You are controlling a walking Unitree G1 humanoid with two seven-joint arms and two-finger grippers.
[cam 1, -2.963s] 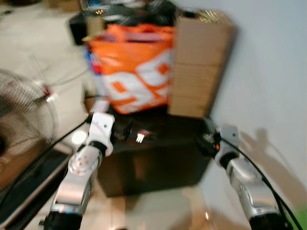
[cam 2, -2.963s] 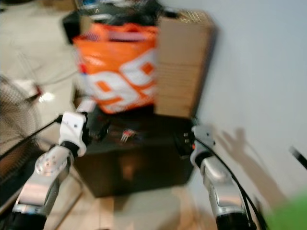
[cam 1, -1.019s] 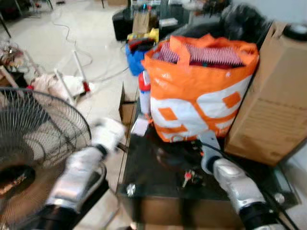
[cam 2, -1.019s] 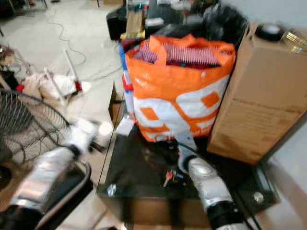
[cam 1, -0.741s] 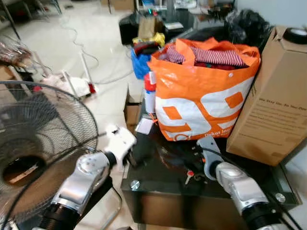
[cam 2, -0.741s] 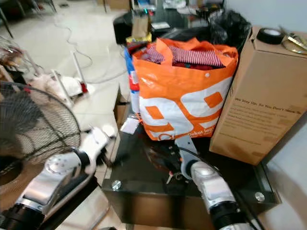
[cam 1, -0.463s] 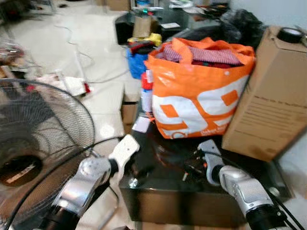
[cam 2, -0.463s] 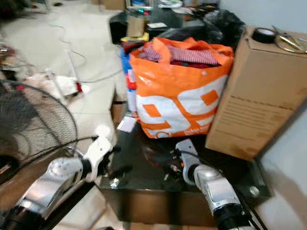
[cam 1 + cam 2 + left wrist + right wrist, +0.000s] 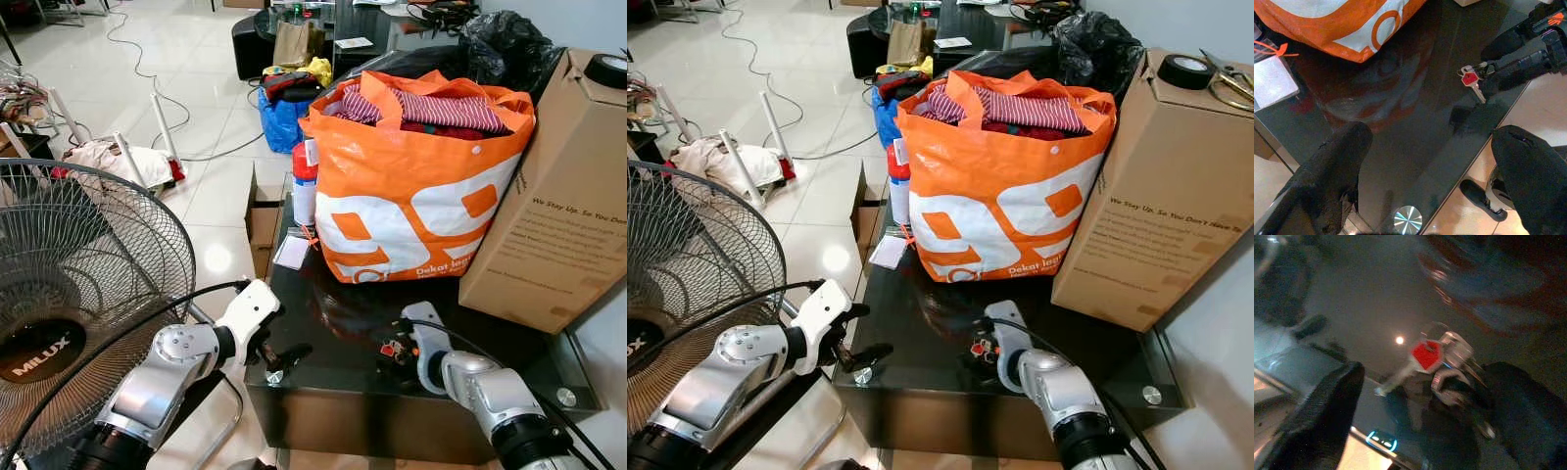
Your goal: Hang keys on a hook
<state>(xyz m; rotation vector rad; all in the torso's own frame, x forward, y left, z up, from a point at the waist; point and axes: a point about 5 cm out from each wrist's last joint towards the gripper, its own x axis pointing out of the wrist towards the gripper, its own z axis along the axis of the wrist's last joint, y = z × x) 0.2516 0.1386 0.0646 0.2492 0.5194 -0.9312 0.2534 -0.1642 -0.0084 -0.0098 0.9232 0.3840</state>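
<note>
The keys [image 9: 1442, 357] are blurred in the dim right wrist view.

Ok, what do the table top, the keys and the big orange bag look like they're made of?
Table top: likely dark glass, glossy; it mirrors the bag and has round metal fittings at its corners.
Keys: silvery metal blades, one with a red head that looks plastic.
Orange bag: seems woven plastic, slightly shiny, creased and printed in white.

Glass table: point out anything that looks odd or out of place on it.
The keys with a red head lie loose on the glass table by the right claw, beside an overstuffed orange bag, with clothes heaped above its rim.
</note>
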